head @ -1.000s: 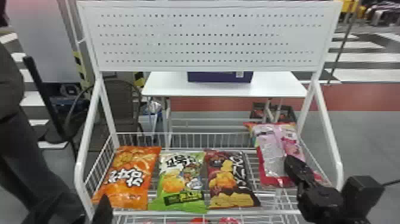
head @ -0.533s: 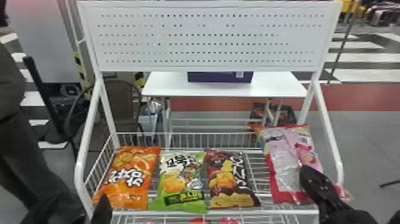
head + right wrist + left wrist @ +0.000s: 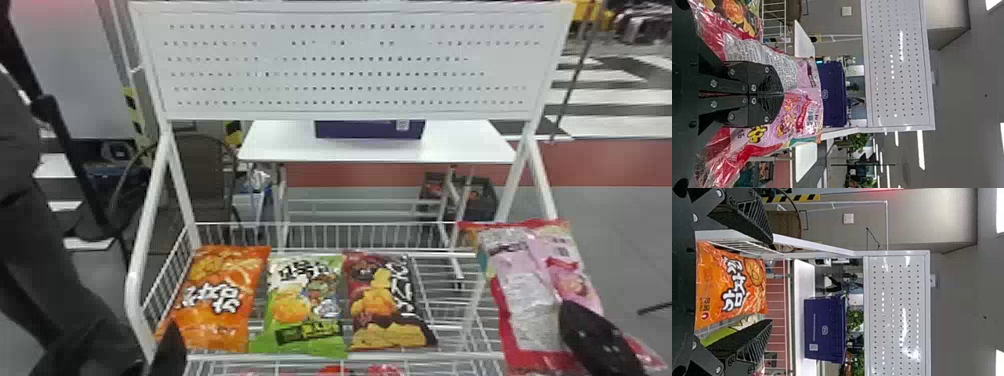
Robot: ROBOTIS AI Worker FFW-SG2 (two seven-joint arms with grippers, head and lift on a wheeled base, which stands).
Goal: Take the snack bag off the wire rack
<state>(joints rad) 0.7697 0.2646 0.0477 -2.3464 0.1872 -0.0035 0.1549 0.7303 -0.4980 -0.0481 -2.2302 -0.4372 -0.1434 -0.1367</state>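
Removing the pink snack bag (image 3: 530, 300) from the wire rack (image 3: 425, 356) seems the step: the right gripper (image 3: 782, 94) pinches it, spread beyond the jaws, perhaps lifted free; next, carry it clear. The left gripper (image 3: 770, 282) gapes.

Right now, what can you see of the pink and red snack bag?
The pink and red snack bag looks like glossy, crinkled film, with red borders, pink panels with cartoon figures, a pale block of fine print and a barcode. The right gripper is shut on it, holding it roughly upright at the right end of the wire rack. Whether it touches the wires, I can't tell.
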